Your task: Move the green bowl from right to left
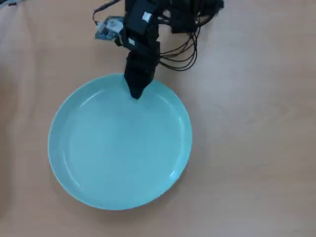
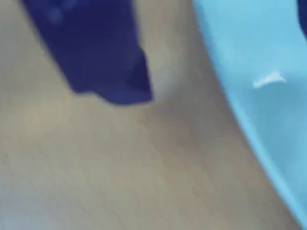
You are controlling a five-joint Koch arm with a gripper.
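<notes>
End effector [image 1: 136, 94] points down at the far rim of the green bowl [image 1: 118, 153]; whether it is open or gripping the rim, I cannot tell. Wrist view shows one dark jaw outside the rim, over the counter [image 1: 256, 123]. Step in hand looks like taking hold; next comes a firm pinch, then dragging sideways

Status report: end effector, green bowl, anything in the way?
End effector at bowl's far rim, open or shut unclear. Green bowl flat on table, empty. Nothing blocking.
</notes>
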